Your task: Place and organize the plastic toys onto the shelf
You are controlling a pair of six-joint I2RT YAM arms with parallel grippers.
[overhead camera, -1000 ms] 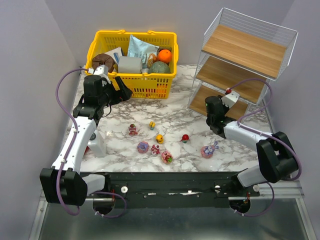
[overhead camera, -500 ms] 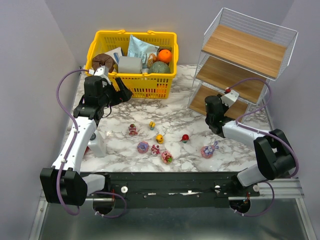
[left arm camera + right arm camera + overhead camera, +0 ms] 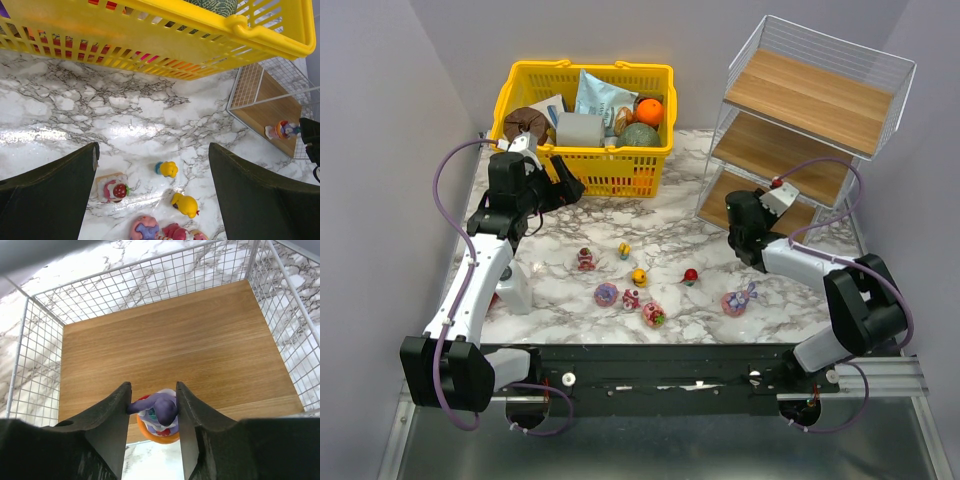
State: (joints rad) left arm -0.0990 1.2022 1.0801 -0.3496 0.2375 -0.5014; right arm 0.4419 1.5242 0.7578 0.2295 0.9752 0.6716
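Note:
My right gripper [image 3: 153,407] is shut on a purple toy with an orange base [image 3: 161,416], at the front edge of the shelf's bottom board [image 3: 165,350]. In the top view this gripper [image 3: 740,214] is at the foot of the shelf [image 3: 810,100]. Several small toys lie mid-table, among them a pink one [image 3: 738,299], a red one [image 3: 691,275] and a yellow duck [image 3: 640,277]. My left gripper [image 3: 565,186] is open and empty in front of the basket. Its wrist view [image 3: 152,147] shows a strawberry cake [image 3: 114,188] and the duck [image 3: 185,204] below it.
A yellow basket [image 3: 585,110] full of groceries stands at the back left. A white bottle [image 3: 513,290] stands by the left arm with a red object [image 3: 495,297] beside it. Wire walls [image 3: 40,345] close in the bottom shelf on its sides and back.
My right gripper has shifted slightly left along the bottom shelf's front with the toy in it. The left arm and the toys on the table have not moved.

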